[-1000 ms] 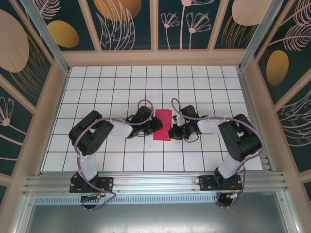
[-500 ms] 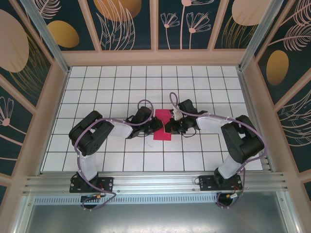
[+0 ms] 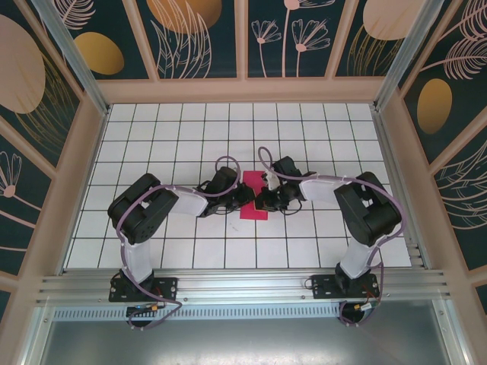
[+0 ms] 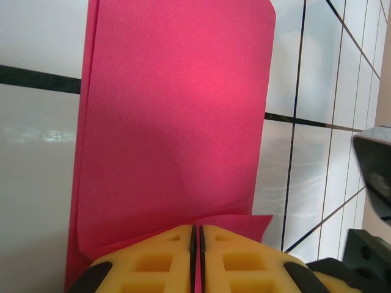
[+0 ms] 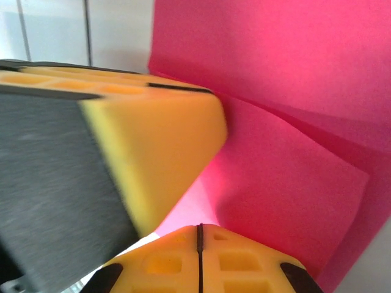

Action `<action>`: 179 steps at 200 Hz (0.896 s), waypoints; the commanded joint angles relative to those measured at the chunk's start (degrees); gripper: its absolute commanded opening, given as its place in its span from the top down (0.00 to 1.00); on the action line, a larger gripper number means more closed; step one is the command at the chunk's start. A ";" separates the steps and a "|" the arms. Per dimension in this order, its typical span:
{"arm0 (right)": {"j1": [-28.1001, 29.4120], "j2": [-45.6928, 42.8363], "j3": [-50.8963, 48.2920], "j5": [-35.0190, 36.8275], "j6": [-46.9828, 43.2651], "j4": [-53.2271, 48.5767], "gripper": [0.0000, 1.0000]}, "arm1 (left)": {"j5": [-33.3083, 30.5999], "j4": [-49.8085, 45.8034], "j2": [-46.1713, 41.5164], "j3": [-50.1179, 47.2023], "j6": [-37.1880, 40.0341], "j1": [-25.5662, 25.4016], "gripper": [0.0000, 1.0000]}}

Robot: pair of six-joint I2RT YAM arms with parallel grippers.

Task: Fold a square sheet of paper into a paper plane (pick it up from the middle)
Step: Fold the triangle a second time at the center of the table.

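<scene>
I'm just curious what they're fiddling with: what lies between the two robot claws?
A creased magenta-pink sheet of paper lies on the white tiled table between the left gripper and right gripper, seen from the top view.

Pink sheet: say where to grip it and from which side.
Pinch the raised flap of the folded pink sheet, coming low from the right tool's side; the rest lies flat on the tiles, so probably only that layer offers an edge.

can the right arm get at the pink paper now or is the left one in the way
Likely yes. The right fingers, closed, sit at the edge of the paper by a raised flap. The left fingers, also closed, are close beside them but do not cross their path.
</scene>
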 commanded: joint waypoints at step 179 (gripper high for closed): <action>-2.42 -3.57 -9.88 -0.64 -1.12 -0.88 0.92 | -4.10 -6.37 1.29 -0.48 1.61 0.13 0.87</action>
